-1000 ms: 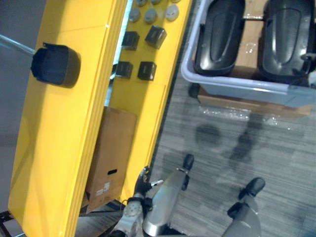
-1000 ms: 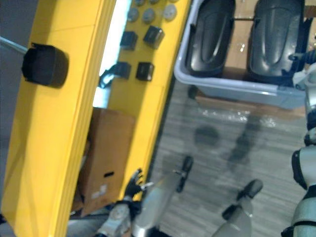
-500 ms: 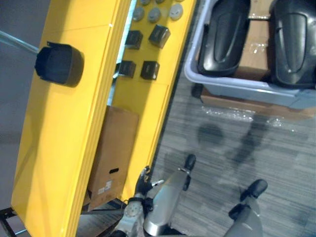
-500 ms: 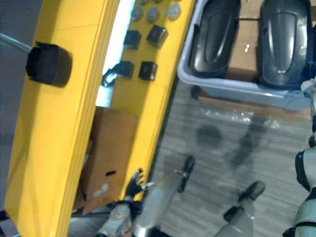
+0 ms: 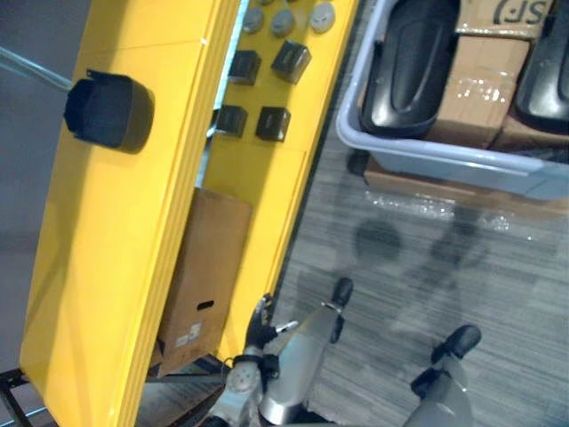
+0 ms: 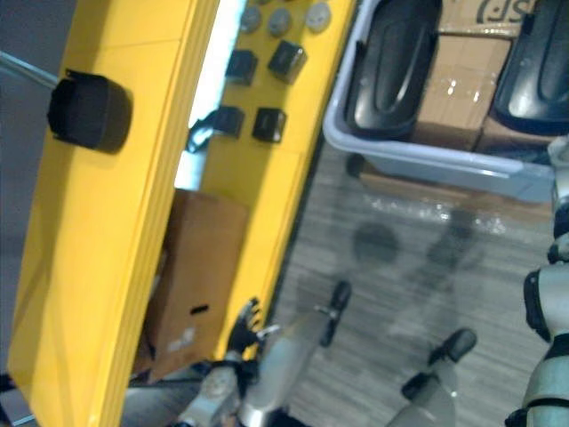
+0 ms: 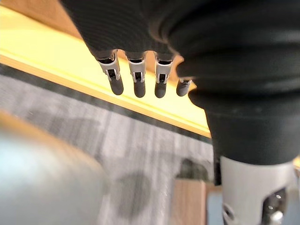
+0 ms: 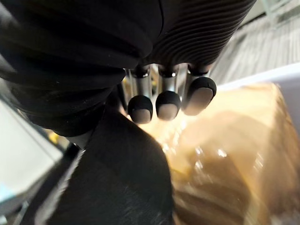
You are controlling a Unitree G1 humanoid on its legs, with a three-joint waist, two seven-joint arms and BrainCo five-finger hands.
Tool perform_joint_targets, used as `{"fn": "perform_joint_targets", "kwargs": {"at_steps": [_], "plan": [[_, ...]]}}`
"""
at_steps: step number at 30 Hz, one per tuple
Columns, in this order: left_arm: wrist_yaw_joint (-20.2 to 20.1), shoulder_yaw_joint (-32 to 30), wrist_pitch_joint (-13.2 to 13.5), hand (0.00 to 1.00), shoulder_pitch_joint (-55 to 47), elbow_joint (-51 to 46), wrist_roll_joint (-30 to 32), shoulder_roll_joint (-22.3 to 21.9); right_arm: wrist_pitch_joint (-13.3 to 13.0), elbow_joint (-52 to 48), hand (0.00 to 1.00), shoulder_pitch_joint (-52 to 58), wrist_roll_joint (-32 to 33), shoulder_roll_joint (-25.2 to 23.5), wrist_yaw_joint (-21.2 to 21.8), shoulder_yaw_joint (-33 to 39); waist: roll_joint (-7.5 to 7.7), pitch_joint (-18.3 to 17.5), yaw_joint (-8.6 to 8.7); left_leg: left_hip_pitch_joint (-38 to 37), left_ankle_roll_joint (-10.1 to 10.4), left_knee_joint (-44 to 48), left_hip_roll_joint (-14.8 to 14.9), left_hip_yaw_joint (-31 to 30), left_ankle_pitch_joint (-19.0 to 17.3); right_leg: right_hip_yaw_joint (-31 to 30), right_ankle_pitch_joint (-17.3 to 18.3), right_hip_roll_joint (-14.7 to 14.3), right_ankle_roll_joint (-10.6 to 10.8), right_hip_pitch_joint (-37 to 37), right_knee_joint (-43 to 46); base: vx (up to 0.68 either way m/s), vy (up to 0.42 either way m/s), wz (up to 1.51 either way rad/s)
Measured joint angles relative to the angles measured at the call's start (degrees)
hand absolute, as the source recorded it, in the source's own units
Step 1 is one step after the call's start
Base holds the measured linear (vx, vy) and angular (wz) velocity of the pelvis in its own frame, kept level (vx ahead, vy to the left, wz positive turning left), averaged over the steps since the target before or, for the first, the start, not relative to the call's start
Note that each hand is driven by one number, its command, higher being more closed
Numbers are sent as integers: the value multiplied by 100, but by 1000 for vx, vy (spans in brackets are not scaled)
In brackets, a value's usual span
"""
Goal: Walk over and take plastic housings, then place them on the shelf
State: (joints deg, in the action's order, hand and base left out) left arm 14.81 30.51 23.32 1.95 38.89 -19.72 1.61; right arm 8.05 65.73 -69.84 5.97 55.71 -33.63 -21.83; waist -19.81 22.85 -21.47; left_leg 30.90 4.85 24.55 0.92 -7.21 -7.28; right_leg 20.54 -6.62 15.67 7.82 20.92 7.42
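Standing along the left of the left eye view, a yellow shelf [image 5: 116, 267] carries one round dark housing [image 5: 108, 111] on its upper level, and small dark square parts [image 5: 272, 124] and grey discs [image 5: 283, 20] lower down. Beside the shelf's far end, a grey bin [image 5: 427, 157] holds two long black housings [image 5: 409, 67]. A cardboard box [image 5: 200, 276] sits under the shelf.

In the right eye view the left hand [image 6: 242, 322] hangs by the shelf's near corner.

The left wrist view shows its fingers [image 7: 136, 79] straight and loose, holding nothing, before the shelf's yellow edge.

In the right wrist view the right hand [image 8: 167, 104] grips a black housing [image 8: 122, 187].
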Motion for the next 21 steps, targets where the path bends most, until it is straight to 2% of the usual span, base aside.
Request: {"fn": "perform_joint_targets", "kwargs": {"at_steps": [3,5,6,9,13,15,17,21], "plan": [[-48,-21,-87,0,-52,-435,-12,20,-182,-59,100,-18,-136,-105,-134,131,37,28,135,-117,6,11,39,4,-41,0,5,-35,-7,-120,-9,-22,-7,-4],[-100,-53,-114,0,-91,-586,-12,27,-201,-135,100,-25,-204,-157,-156,160,72,56,213,-164,12,13,59,13,-58,-4,9,-52,-14,-157,-12,-22,-13,-5],[-208,-53,-219,0,-132,-778,-7,34,-261,-205,100,-25,-235,-223,-177,232,130,100,343,-247,22,12,81,18,-66,-6,10,-74,-17,-231,-27,-16,-15,-5],[-281,-52,-272,0,-239,-1124,5,49,-329,-247,100,-37,-308,-291,-254,288,216,166,467,-374,32,-4,116,44,-81,-16,12,-104,-18,-348,-58,-10,-17,-6],[-381,-98,-325,0,-439,-2401,79,393,-341,-488,100,-42,-575,-424,-395,405,406,307,702,-659,64,-66,217,77,-102,-20,22,-202,-34,-622,-140,0,-26,-5],[-469,-229,-443,0,-451,-2930,228,546,-451,-626,100,-44,-664,-445,-415,519,456,343,798,-790,67,-121,249,86,-100,-18,21,-234,-34,-742,-186,8,-26,-3],[-559,-487,-657,0,-471,-3551,223,728,-560,-865,100,-44,-742,-606,-516,557,572,427,983,-1017,92,-246,287,116,-82,-17,21,-273,-34,-944,-263,19,-20,-4],[-828,-736,-983,0,-442,-4269,149,987,-588,-1457,100,-13,-834,-901,-655,842,782,573,1193,-1358,141,-462,360,162,-42,-24,19,-319,-36,-1193,-360,33,-27,-6]]}}
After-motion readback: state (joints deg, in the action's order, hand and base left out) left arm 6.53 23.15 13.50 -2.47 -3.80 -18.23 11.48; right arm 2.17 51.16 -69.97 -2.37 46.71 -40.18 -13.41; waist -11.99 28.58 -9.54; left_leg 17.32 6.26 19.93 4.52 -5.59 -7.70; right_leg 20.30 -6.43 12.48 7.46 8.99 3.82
